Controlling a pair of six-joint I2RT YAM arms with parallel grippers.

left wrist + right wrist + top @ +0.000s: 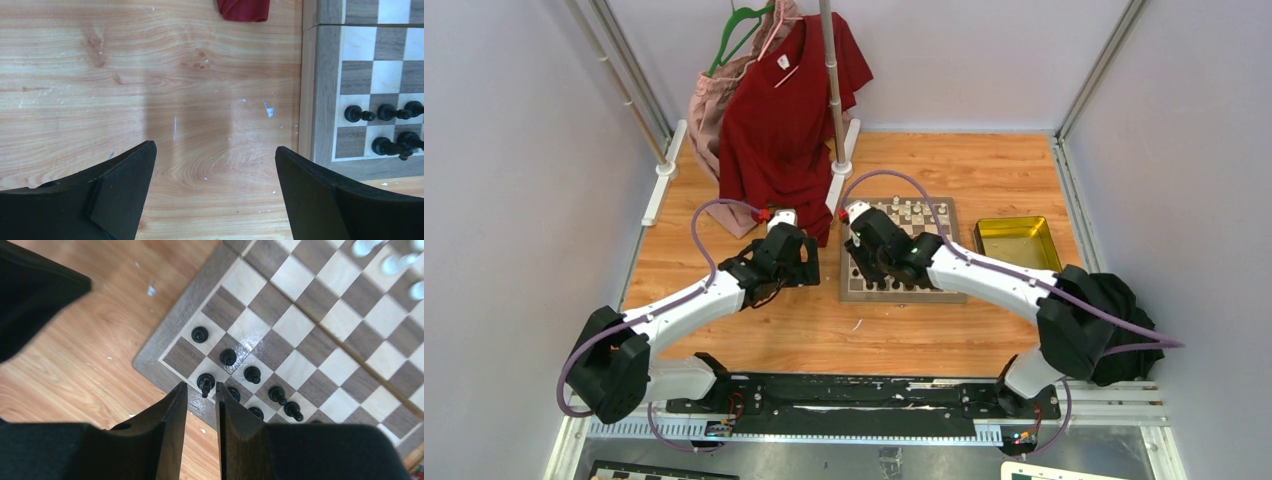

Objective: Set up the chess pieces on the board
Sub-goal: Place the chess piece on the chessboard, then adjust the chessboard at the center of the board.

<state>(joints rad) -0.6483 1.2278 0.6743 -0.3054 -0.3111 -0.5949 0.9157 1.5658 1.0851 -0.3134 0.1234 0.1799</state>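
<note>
At the board's (310, 330) seven o'clock corner, my right gripper (201, 386) hangs, jaws slightly apart at a black piece (205, 381); the left gripper (214, 146) gapes wide over the table (100, 75). Black chessmen (228, 357) part-fill six o'clock's rows and white chessmen (395, 262) stand toward twelve, so I'd say it's well under way, not finished.

Left fingers (120, 195) spread wide over the wooden bench (200, 100): I hold nothing, one dark tip at each lower corner of the view. To my right the board (325, 75) lies on the bench, with its wooden border and one corner in sight. Black pieces (353, 114) sit in two short rows on the squares by that corner. The edge of a red cloth (243, 9) shows at the top. White specks (269, 109) dot the wood beyond my fingers.
</note>
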